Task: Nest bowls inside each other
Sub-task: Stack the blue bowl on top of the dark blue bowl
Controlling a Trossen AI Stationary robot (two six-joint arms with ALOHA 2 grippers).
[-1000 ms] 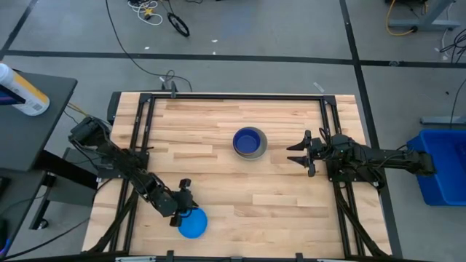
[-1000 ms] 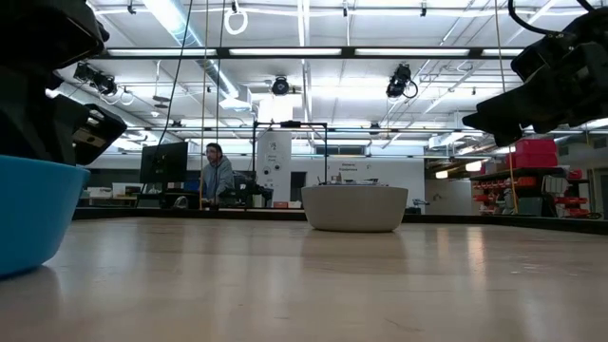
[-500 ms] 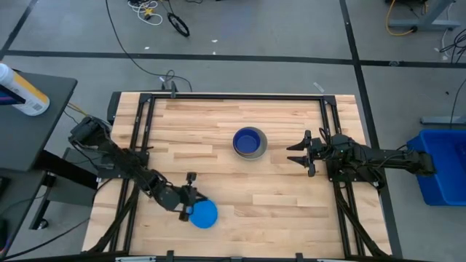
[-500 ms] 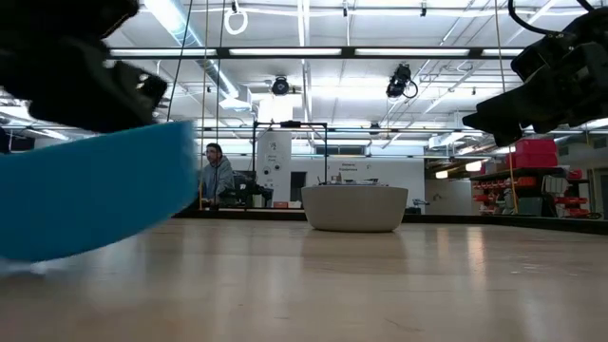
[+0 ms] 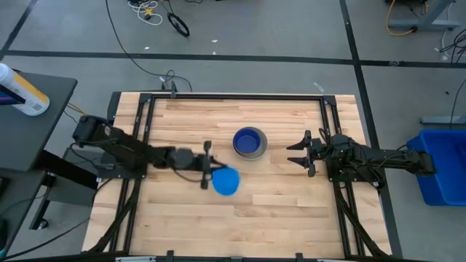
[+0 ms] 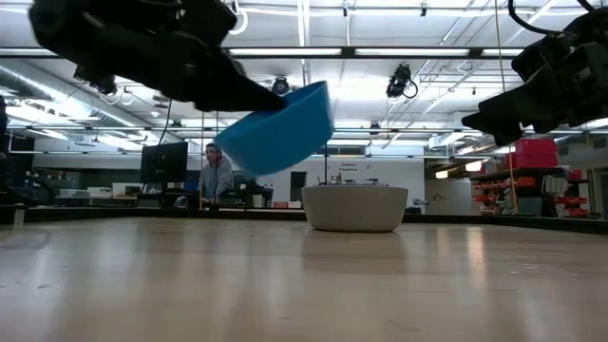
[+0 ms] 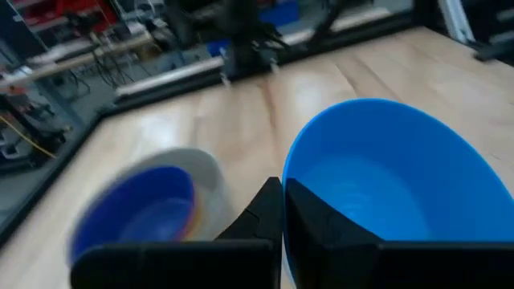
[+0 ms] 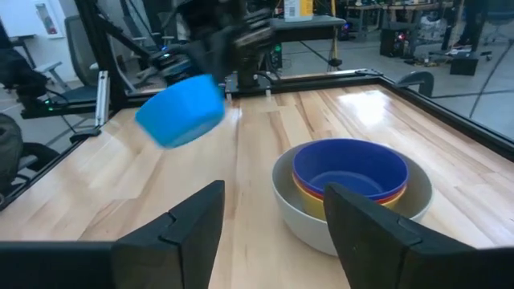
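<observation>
A grey bowl [image 5: 250, 143] stands mid-table with yellow, red and dark blue bowls [image 8: 349, 172] nested inside it. The light blue bowl [image 5: 226, 180] hangs in the air just near-left of that stack, with my left gripper [image 5: 208, 175] shut on it. The low view shows this bowl [image 6: 280, 128] tilted, well above the tabletop. My right gripper [image 5: 297, 153] waits open at the table's right side, facing the stack with nothing between its fingers [image 8: 181, 229]. My left gripper pinches the light blue bowl's rim [image 7: 289, 172] on the side nearest the arm, one finger inside the bowl and one outside. The fingers come about level from the table's left. The bowl is lifted clear of the table and tilted.
A dark metal frame [image 5: 145, 98] runs round the wooden tabletop. A side table with a bottle [image 5: 22, 91] stands off the left edge and a blue bin [image 5: 440, 164] off the right. A person [image 6: 217, 176] sits in the room far behind.
My left gripper has swung from the near-left corner up and toward the far right, to beside the stack, rolling its wrist. The light blue bowl, which sat on the table, has been lifted clear and now hangs tilted.
</observation>
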